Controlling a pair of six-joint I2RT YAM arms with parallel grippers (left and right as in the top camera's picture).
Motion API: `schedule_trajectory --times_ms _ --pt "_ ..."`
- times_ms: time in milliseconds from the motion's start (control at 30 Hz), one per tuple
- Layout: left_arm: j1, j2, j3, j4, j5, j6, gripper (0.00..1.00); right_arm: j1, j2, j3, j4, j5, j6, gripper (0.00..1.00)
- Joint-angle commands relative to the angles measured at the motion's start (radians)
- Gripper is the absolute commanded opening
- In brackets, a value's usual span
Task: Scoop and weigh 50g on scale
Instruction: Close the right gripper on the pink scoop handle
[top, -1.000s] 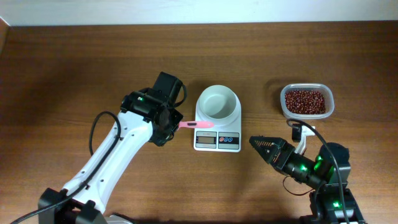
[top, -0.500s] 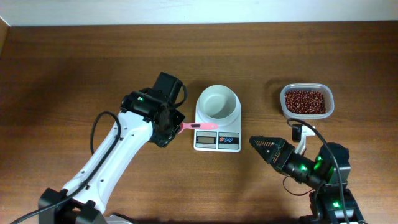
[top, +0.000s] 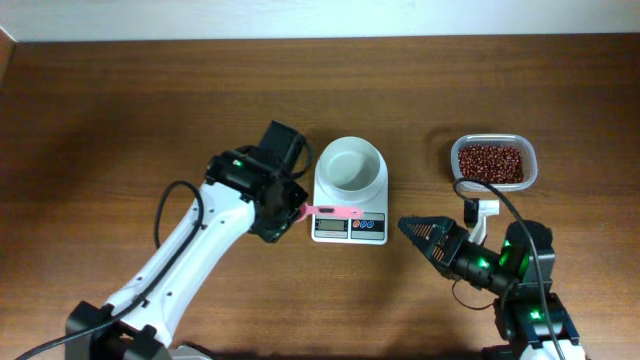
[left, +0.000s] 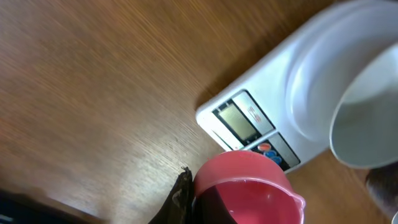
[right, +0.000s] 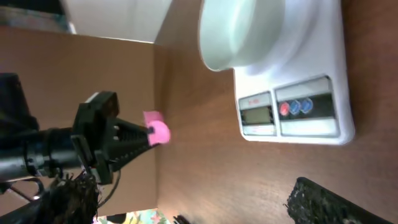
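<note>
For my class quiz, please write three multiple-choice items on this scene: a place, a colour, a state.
1. Where is the clear rectangular plastic container of red beans? A) on the small white digital scale B) beside it, to the right in the overhead view C) under it
2. The small plastic scoop is: A) blue B) pink C) green
3. The round white bowl on the scale is: A) empty B) full C) overturned
Key: 1B, it stands apart from the scale; 2B, plainly pink; 3A, its inside is bare.
</note>
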Motion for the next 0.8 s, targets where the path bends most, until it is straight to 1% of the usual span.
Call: schedule_trajectory --times_ms 0,100,167,267,333,367,433,500,600,633,733,767 --pt "-0.046 0.011 -0.010 0.031 0.007 0.006 0.00 0.052 0.025 0.023 0.100 -0.031 -0.014 0.99" --pt "-0.062 0.011 -0.010 0.032 0.018 0.023 0.00 0.123 0.060 0.023 0.198 -0.024 -0.014 0.99" --pt "-0.063 0.011 -0.010 0.032 0.076 0.083 0.00 0.158 0.091 0.023 0.206 0.012 -0.014 0.99" --pt "-0.063 0.011 -0.010 0.033 0.109 0.146 0.00 0.180 0.161 0.023 0.240 0.010 -0.013 0.99" --pt "-0.063 0.011 -0.010 0.040 0.120 0.182 0.00 0.195 0.206 0.023 0.301 -0.020 -0.013 0.99" --pt "-0.063 0.011 -0.010 0.047 0.142 0.224 0.00 0.208 0.233 0.023 0.352 -0.046 -0.002 1.00" --pt "-0.063 0.011 -0.010 0.050 0.166 0.270 0.00 0.230 0.265 0.023 0.414 -0.066 0.038 0.97" --pt "-0.063 0.011 -0.010 0.047 0.181 0.273 0.00 0.261 0.291 0.023 0.468 -0.068 0.043 0.91" --pt "-0.063 0.011 -0.010 0.057 0.206 0.268 0.00 0.293 0.311 0.023 0.478 -0.043 0.043 0.81" --pt "-0.065 0.011 -0.010 0.060 0.214 0.268 0.00 0.298 0.317 0.023 0.479 -0.032 0.051 0.79" --pt "-0.085 0.011 -0.010 0.074 0.213 0.268 0.00 0.298 0.325 0.023 0.479 -0.015 0.087 0.68" --pt "-0.093 0.011 -0.010 0.081 0.212 0.266 0.00 0.298 0.325 0.023 0.479 -0.016 0.093 0.61"
